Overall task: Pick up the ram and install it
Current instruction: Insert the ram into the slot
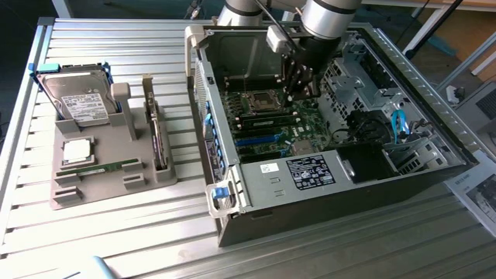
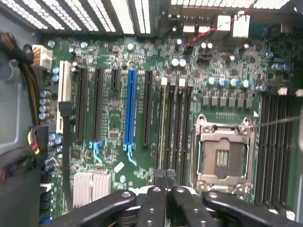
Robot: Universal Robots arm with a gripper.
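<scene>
One ram stick lies in its tray while my gripper, fingers pressed together on nothing, hangs over the board's memory slots: pickup looks done, with another stick in a slot.

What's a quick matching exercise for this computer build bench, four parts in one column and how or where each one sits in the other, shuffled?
1 ram stick
2 processor chip
3 hard drive
4 processor socket

A empty, on the motherboard
B green, lying in the gray holder
C propped up on edge
D square, silver, lying flat

Pairs: 1-B, 2-D, 3-C, 4-A
</scene>
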